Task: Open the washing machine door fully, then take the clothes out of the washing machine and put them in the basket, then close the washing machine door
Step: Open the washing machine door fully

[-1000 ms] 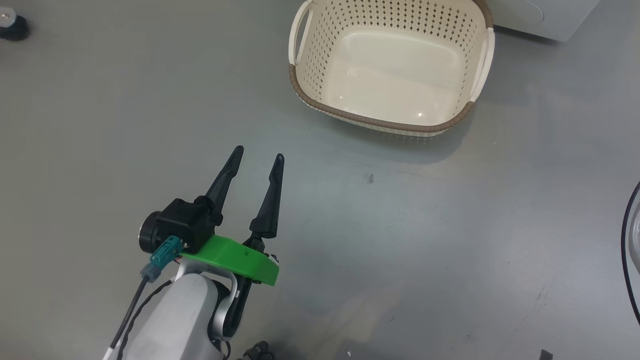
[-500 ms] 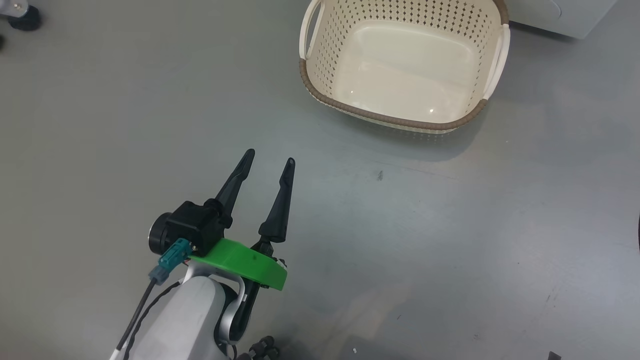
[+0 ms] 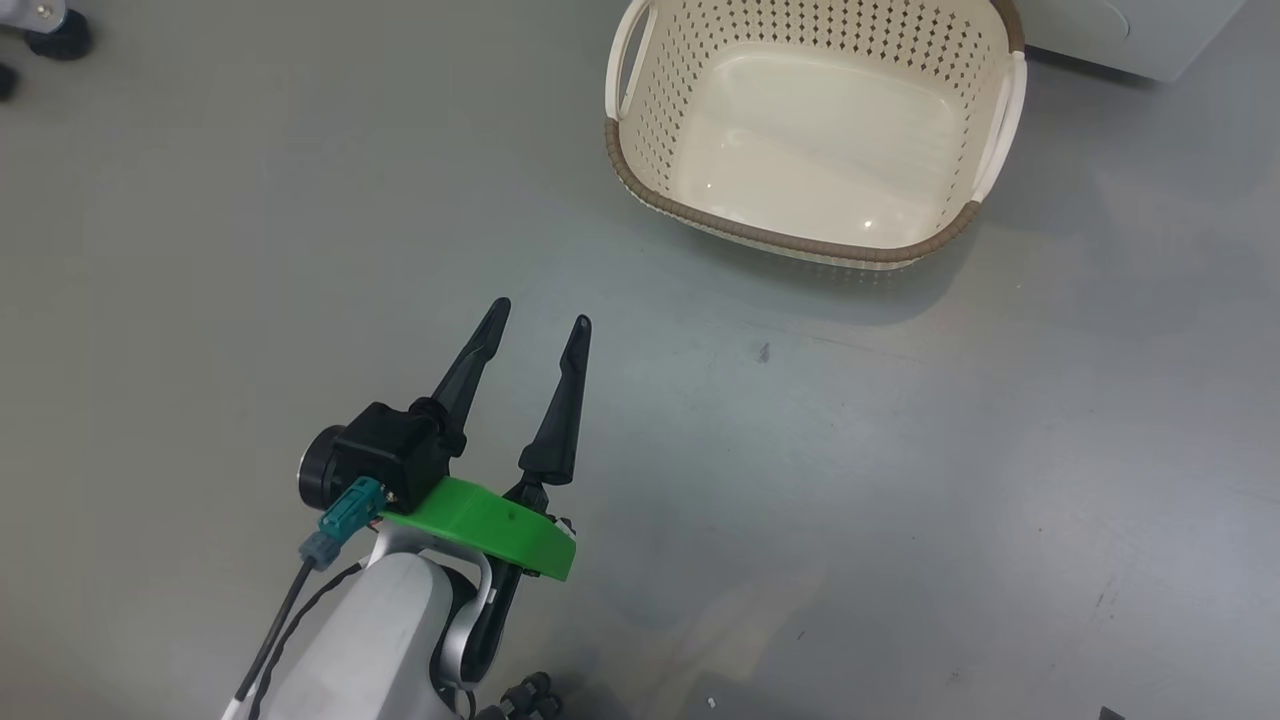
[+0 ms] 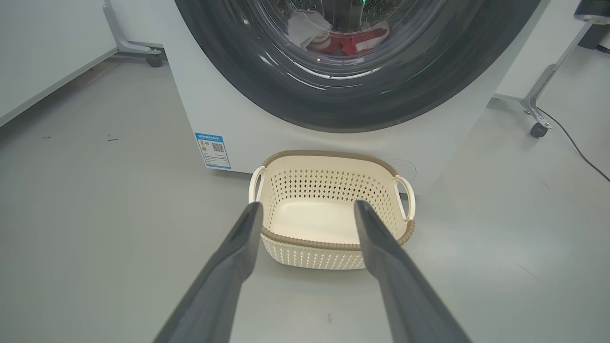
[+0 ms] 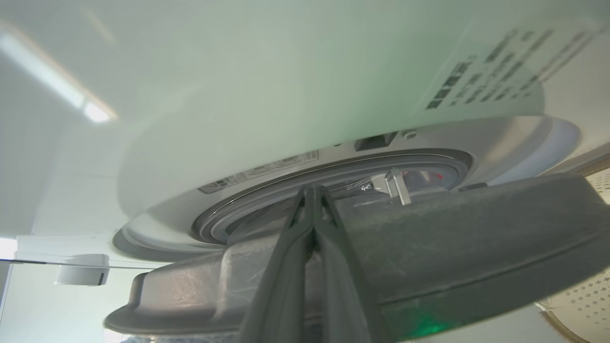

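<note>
My left gripper (image 3: 540,314) hangs open over bare grey floor, short of the empty cream basket (image 3: 780,238). In the left wrist view its fingertips (image 4: 255,209) frame the basket (image 4: 333,159), which stands against the white washing machine (image 4: 224,109). Through the glass of the washing machine door (image 4: 333,109) I see red and white clothes (image 4: 350,40). My right gripper (image 5: 312,190) is shut, its fingers lying along the grey inner edge of the door (image 5: 452,247). The door stands ajar from the machine's front (image 5: 238,95), its latch hook showing.
A blue label (image 4: 213,150) sits low on the washer. Wheeled stand legs (image 4: 538,128) and a floor cable (image 4: 576,147) lie to the right, and another caster (image 4: 152,59) to the left. A black caster (image 3: 50,30) shows at the head view's top left.
The head camera has shifted, so the basket sits further right in the picture and my right arm's black cable has left the right edge. Both grippers keep their states.
</note>
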Controlling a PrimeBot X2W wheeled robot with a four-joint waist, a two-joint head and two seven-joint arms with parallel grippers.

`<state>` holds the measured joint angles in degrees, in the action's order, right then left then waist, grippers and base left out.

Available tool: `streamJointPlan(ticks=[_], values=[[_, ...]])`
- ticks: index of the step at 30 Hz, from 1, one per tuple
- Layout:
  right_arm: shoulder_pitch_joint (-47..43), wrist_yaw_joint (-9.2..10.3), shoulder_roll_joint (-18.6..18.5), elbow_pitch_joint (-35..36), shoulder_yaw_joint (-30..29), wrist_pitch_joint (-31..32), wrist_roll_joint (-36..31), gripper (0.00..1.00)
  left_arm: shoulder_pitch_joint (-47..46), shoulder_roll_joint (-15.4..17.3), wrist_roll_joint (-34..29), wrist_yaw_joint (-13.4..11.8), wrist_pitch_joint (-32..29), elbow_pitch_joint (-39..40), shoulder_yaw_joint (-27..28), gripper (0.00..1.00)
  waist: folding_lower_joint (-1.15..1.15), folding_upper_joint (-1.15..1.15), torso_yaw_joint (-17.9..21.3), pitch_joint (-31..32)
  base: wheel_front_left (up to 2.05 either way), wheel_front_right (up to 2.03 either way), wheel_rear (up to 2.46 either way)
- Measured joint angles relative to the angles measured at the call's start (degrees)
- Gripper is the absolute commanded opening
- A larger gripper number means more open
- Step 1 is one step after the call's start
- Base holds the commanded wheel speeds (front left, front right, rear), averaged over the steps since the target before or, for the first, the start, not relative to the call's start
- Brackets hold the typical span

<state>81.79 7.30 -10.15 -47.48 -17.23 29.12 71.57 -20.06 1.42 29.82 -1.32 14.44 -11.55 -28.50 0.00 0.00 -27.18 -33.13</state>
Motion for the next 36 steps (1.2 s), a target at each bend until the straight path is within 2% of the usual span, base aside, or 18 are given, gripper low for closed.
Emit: streamJointPlan(ticks=[23, 36], values=[[-3.9, 0.0, -1.4, -3.0, 0.2, 3.5, 0.0, 0.0, 0.0, 0.0, 0.2, -0.5, 0.0, -0.5, 0.0, 1.0, 0.0, 0.0, 0.2, 3.8, 0.0, 0.0, 0.0], [-8.7, -0.51, -0.6, -4.6, 0.2, 6.4, 0.5, 0.0, 0.2, 0.0, -0.3, -0.6, 0.0, -1.1, 0.1, 1.0, 0.0, 0.0, 0.4, 6.5, 0.0, 0.0, 0.0]])
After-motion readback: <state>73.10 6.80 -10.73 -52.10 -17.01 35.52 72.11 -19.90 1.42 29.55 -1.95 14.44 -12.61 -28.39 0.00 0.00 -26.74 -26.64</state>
